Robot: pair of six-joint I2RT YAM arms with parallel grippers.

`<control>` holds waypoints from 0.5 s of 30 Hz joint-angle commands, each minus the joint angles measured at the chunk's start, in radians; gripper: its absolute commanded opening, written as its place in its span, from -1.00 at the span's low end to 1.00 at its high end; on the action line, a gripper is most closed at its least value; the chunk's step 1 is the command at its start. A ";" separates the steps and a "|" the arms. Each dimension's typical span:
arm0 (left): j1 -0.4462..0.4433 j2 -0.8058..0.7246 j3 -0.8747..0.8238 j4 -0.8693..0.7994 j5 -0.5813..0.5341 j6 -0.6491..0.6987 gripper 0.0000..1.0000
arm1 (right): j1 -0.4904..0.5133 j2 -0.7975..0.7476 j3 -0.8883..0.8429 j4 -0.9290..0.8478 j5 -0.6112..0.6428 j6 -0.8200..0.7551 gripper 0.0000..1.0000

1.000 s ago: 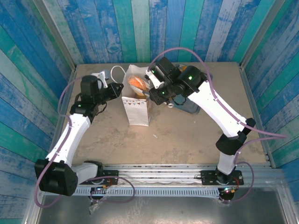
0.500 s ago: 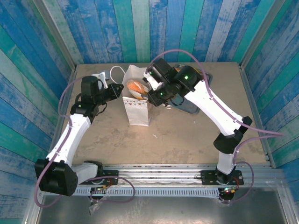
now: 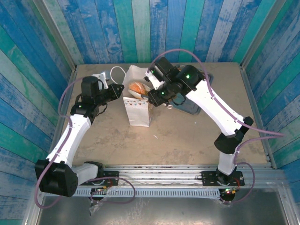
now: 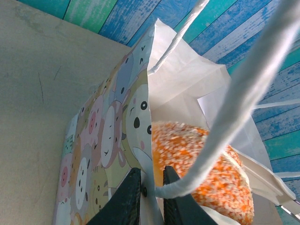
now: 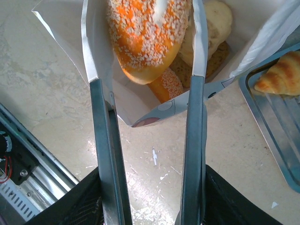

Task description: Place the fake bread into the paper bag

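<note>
My left tool [image 4: 151, 192] is closed narrow on the rim of the paper bag [image 4: 108, 140], pinching the printed wall to hold the mouth open. The bag stands upright on the table [image 3: 187, 136], toward the far edge and a little left of its middle. My right tool [image 5: 152, 201] is clamped on the tongs [image 5: 105, 140], and their blades sit either side of an orange sesame bun [image 5: 145, 33] hanging over the open mouth, above other pieces already inside. One croissant [image 5: 281, 77] lies on the tray [image 5: 255, 112], just right of the bag.

My worries from here:

- The bun looks nearly as wide as the mouth. If it drops off-centre it may catch the paper edge and roll out onto the table.
- The cord handle [image 4: 225, 117] crosses just above the bun in the left wrist view and could snag it or a blade.
- The bag is light. A blade dragging on the wall while I lift away could tip it or tear it from my pinch.
- If the pinch slips, the mouth folds shut.
</note>
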 commanded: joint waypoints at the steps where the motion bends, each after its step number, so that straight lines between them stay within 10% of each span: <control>1: -0.004 -0.041 -0.002 0.007 0.005 0.014 -0.65 | -0.010 -0.013 0.027 0.002 -0.005 0.007 0.02; 15: -0.003 -0.037 0.007 0.015 0.012 0.005 -0.63 | -0.032 -0.076 0.039 0.031 -0.008 0.011 0.00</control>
